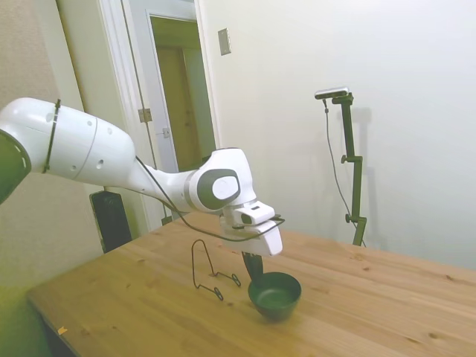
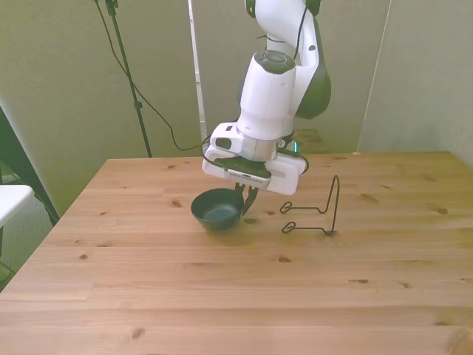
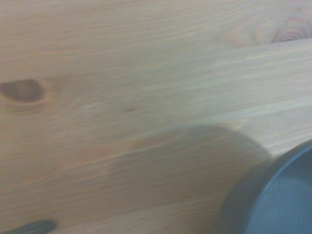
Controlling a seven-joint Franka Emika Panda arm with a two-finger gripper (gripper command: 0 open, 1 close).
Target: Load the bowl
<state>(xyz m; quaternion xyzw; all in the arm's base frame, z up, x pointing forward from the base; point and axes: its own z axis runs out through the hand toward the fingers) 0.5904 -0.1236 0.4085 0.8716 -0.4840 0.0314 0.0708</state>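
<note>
I have the tool (image 2: 244, 201) low at the bowl (image 2: 216, 209) rim, bowl down by the bench (image 2: 222, 296) beside the wire rack (image 2: 319, 211) — grip state I cannot tell. I'd pinch the rim squarely — lift level.

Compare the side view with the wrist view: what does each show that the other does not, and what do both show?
Only the side view shows the arm, the gripper low at the bowl's rim, the wire rack beside it, a doorway and the wall. Only the wrist view shows the table's grain and knots up close, blurred. Both show the bowl and table.
</note>
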